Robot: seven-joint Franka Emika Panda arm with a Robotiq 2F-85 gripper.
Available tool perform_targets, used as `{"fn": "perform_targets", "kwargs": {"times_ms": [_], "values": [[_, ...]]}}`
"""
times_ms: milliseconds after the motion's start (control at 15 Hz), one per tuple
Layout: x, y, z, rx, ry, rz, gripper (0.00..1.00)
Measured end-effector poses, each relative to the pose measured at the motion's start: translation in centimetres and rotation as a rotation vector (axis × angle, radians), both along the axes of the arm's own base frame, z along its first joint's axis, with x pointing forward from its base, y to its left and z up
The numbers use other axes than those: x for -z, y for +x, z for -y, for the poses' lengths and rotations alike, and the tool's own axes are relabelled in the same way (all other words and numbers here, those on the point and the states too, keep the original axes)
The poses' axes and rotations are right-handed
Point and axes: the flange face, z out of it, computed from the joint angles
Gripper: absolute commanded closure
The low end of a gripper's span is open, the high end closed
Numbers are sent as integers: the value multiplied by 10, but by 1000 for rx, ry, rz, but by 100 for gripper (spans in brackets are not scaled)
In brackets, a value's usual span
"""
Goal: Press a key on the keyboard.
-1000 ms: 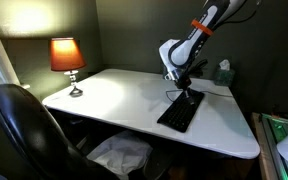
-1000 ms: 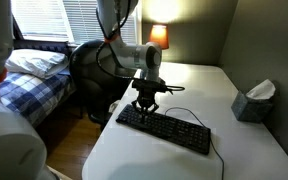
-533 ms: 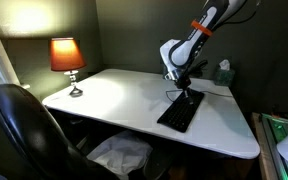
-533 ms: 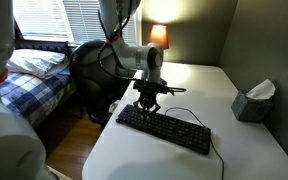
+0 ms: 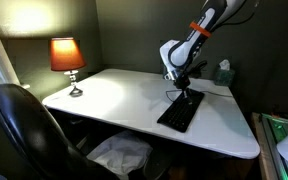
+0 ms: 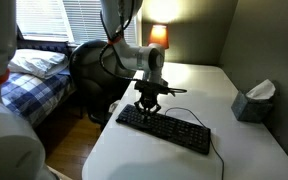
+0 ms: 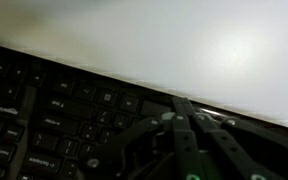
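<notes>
Gripper (image 6: 147,105), jaws closed on nothing, has scarcely budged in a second, poised at one end of the keyboard (image 6: 174,131) on the white desk (image 6: 174,165), suggesting a keypress is imminent or under way.

Slim black keyboard (image 6: 169,131) lies flat, keys up, angled on white desk (image 6: 199,88), seemingly nr one edge

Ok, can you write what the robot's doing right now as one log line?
claw: shut, tips down at keyboard end | key press: cannot tell | keyboard: flat on white table
</notes>
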Motion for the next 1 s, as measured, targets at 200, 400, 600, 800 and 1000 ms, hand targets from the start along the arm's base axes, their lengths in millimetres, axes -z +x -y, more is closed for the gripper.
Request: {"fn": "perform_targets", "kwargs": {"times_ms": [200, 400, 600, 800, 1000], "values": [[2, 2, 2, 12, 4, 2, 100], [5, 3, 3, 24, 10, 1, 100], [8, 6, 2, 33, 15, 1, 100], [12, 9, 1, 41, 21, -1, 100], [16, 13, 0, 48, 25, -2, 100]]}}
